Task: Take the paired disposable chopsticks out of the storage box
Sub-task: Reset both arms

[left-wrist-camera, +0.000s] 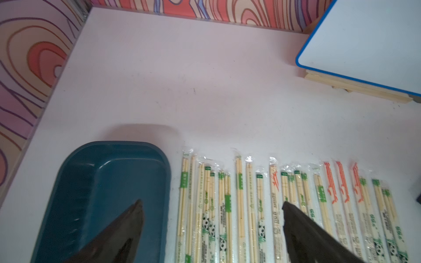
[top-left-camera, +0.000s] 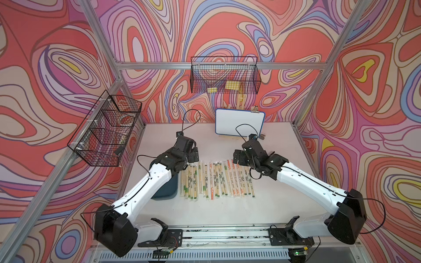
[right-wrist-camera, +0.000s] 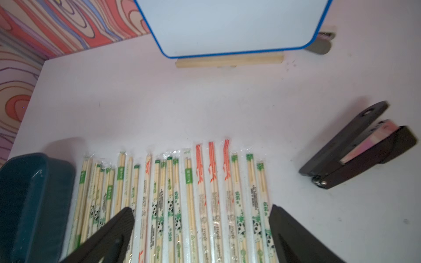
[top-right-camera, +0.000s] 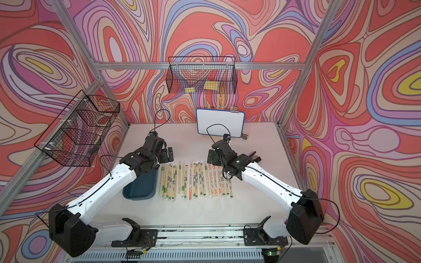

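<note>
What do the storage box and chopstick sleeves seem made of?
Storage box: likely moulded plastic, dark teal, semi-gloss; soft highlights on rounded corners. Chopsticks: pale bamboo or wood, matte, in clear glossy plastic sleeves that crinkle and glint at the ends.

No wording can be read with certainty. Printing is noted on the thin pale bamboo chopstick pairs in clear plastic sleeves [right-wrist-camera: 201, 205]: green label blocks [right-wrist-camera: 188, 176], orange brush-like marks [right-wrist-camera: 199, 164], small black-and-white panda figures [left-wrist-camera: 206, 224] and lines of fine lettering [right-wrist-camera: 215, 202] along the sleeves. The lettering is too blurred in the wrist views and too small in both top views to be made out.
</note>
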{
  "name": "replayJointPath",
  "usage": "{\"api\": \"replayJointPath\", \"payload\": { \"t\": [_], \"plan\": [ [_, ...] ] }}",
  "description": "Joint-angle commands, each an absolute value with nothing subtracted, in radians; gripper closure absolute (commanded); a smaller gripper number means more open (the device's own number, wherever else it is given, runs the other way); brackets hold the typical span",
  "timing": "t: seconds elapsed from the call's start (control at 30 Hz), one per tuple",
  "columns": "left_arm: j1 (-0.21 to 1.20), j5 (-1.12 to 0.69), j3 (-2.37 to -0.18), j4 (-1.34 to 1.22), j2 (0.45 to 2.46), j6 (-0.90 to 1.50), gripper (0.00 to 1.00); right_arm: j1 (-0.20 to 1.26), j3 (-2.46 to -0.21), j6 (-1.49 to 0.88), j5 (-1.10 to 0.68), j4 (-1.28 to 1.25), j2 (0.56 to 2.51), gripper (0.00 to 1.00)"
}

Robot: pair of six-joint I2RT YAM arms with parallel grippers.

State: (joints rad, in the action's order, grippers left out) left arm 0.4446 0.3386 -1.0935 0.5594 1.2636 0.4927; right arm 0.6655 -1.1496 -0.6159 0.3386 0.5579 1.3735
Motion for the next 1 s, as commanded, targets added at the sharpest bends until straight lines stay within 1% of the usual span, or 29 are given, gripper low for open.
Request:
{"api": "replayJointPath", "payload": {
  "t": [0.0, 0.07, 0.13, 0.2, 0.27, 0.33, 0.43, 0.5, 0.57, 0.67, 0.73, 0.87, 0.97],
  "plan": [
    [0.397, 0.425, -0.979, 0.424, 1.154, 0.399, 0.0, 0.598, -1.135, -0.519, 0.501, 0.522, 1.295, 0.02],
    [0.377, 0.461, -0.891, 0.306, 1.09, 0.367, 0.0, 0.554, -1.099, -0.495, 0.554, 0.455, 1.255, 0.02],
    [0.371, 0.495, -0.794, 0.16, 1.029, 0.296, 0.0, 0.501, -1.071, -0.48, 0.571, 0.401, 1.238, 0.02],
    [0.368, 0.533, -0.706, 0.027, 0.987, 0.223, 0.0, 0.442, -1.057, -0.456, 0.579, 0.367, 1.25, 0.02],
    [0.344, 0.555, -0.635, -0.07, 0.96, 0.173, 0.0, 0.41, -1.04, -0.376, 0.595, 0.304, 1.276, 0.02],
    [0.303, 0.545, -0.614, -0.085, 0.953, 0.174, 0.0, 0.4, -1.01, -0.278, 0.648, 0.217, 1.305, 0.02],
    [0.21, 0.51, -0.583, -0.118, 0.956, 0.215, 0.0, 0.337, -0.986, -0.236, 0.613, 0.153, 1.353, 0.02],
    [0.155, 0.47, -0.563, -0.148, 0.968, 0.214, 0.0, 0.297, -0.944, -0.209, 0.602, 0.079, 1.372, 0.02],
    [0.101, 0.389, -0.542, -0.185, 0.988, 0.202, 0.0, 0.254, -0.883, -0.172, 0.578, -0.015, 1.382, 0.02],
    [0.057, 0.332, -0.482, -0.279, 1.039, 0.178, 0.0, 0.179, -0.804, -0.139, 0.531, -0.138, 1.407, 0.02],
    [0.043, 0.323, -0.453, -0.335, 1.091, 0.166, 0.0, 0.129, -0.759, -0.115, 0.509, -0.217, 1.444, 0.02],
    [0.031, 0.322, -0.361, -0.576, 1.209, 0.155, 0.0, 0.044, -0.689, -0.094, 0.451, -0.343, 1.533, 0.02],
    [0.029, 0.322, -0.312, -0.712, 1.282, 0.155, 0.0, 0.025, -0.626, -0.048, 0.41, -0.494, 1.583, 0.02]
  ]
}}
